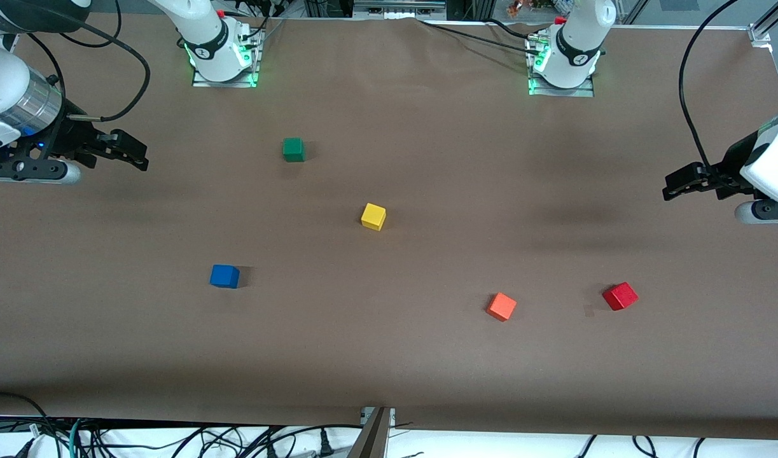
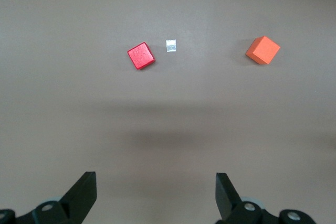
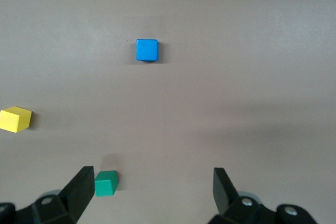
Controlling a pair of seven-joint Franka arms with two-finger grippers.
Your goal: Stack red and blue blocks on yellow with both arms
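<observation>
both hands gape empty: left hand (image 1: 672, 189) near red block (image 1: 619, 296), right hand (image 1: 137, 154) off to the side of blue block (image 1: 224, 276); yellow block (image 1: 373, 216) lies between.

Looking down from high across the table (image 1: 389, 356) at both bases; wrist views close above it, sharing the red block (image 1: 619, 296) (image 2: 141, 56) and blue block (image 1: 224, 276) (image 3: 147, 50).
</observation>
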